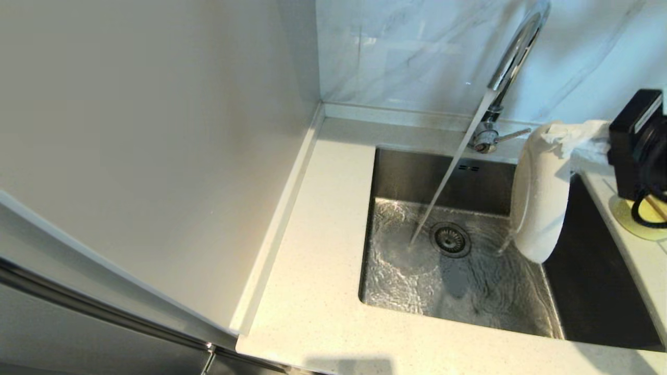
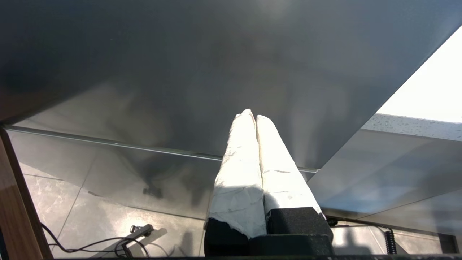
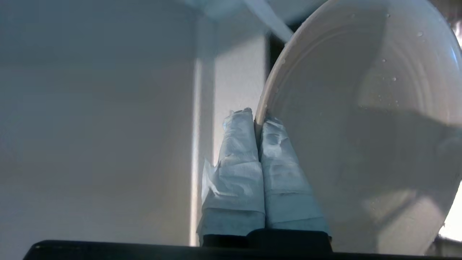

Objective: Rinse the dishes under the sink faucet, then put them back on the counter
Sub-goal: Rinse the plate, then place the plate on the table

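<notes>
Cream-white plate (image 1: 539, 198), chrome faucet (image 1: 513, 57), speckled off-white counter (image 1: 312, 291).

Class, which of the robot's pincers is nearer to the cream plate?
The right. Its pincer is clamped on the plate's rim above the sink; the left pincer is shut, off by a steel panel, no plate nearby.

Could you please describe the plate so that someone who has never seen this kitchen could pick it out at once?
Start at the steel sink set in the speckled counter, where the chrome faucet is running. Over the basin's right side, the right gripper pinches the rim of a large cream-white plate. It alone is held on edge in the air, beside the stream.
</notes>
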`<state>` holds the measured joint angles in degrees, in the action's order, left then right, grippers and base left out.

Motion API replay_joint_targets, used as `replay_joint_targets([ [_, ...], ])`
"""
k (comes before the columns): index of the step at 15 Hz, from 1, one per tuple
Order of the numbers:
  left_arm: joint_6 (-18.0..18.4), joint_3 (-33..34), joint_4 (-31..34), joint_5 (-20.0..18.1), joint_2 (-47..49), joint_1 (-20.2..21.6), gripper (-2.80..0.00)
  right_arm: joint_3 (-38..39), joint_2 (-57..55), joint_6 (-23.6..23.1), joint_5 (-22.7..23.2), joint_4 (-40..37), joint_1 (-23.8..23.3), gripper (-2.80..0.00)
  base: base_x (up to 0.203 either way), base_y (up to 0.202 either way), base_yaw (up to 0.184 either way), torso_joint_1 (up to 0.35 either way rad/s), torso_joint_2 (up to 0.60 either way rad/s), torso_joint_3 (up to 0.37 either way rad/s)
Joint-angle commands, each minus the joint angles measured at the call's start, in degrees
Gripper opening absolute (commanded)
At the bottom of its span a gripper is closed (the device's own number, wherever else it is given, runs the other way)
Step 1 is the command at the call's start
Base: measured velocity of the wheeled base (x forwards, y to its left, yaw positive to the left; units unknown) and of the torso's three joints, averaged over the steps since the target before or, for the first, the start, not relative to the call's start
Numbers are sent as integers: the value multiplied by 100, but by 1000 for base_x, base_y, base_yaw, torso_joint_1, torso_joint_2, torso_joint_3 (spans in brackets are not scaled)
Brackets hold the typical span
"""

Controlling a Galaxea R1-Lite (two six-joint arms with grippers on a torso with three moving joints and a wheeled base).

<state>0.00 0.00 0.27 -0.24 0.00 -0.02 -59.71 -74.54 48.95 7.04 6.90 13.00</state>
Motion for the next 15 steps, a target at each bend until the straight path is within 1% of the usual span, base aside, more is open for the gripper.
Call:
replay_joint_targets([
  [1, 0, 0, 0, -2, 0, 2, -280, 535, -140, 45, 87, 89, -59, -280, 0, 0, 0, 0, 0, 0],
  [2, 0, 0, 0, 7, 0, 2, -280, 781, -253, 32, 128, 291, -60, -280, 0, 0, 0, 0, 0, 0],
  [3, 0, 0, 0, 7, 0, 2, -280, 803, -248, -11, 125, 371, -59, -280, 0, 0, 0, 0, 0, 0],
  [4, 0, 0, 0, 7, 0, 2, -280, 598, -138, -152, 115, 298, -57, -280, 0, 0, 0, 0, 0, 0],
  [5, 0, 0, 0, 7, 0, 2, -280, 145, -11, -318, 77, 54, -58, -280, 0, 0, 0, 0, 0, 0],
  [6, 0, 0, 0, 7, 0, 2, -280, -474, 77, -447, -51, -302, -59, -280, 0, 0, 0, 0, 0, 0],
  [7, 0, 0, 0, 6, 0, 2, -280, -1044, 130, -584, -250, -678, -59, -280, 0, 0, 0, 0, 0, 0],
  [8, 0, 0, 0, 7, 0, 2, -280, -1515, 169, -843, -537, -1134, -60, -280, 0, 0, 0, 0, 0, 0],
  [9, 0, 0, 0, 1, 0, 2, -280, -1749, 191, -1030, -698, -1326, -59, -280, 0, 0, 0, 0, 0, 0],
  [10, 0, 0, 0, 7, 0, 2, -280, -1744, 204, -1153, -789, -1401, -57, -280, 0, 0, 0, 0, 0, 0],
  [11, 0, 0, 0, 5, 0, 2, -280, -1487, 219, -1262, -862, -1447, -56, -280, 0, 0, 0, 0, 0, 0],
  [13, 0, 0, 0, 5, 0, 2, -280, -419, 244, -1393, -947, -1384, -35, -280, 0, 0, 0, 0, 0, 0],
  [14, 0, 0, 0, 7, 0, 2, -280, 80, 272, -1467, -990, -1232, 0, -280, 0, 0, 0, 0, 0, 0],
  [15, 0, 0, 0, 0, 0, 2, -280, 309, 323, -1568, -1032, -1118, 19, -280, 0, 0, 0, 0, 0, 0],
])
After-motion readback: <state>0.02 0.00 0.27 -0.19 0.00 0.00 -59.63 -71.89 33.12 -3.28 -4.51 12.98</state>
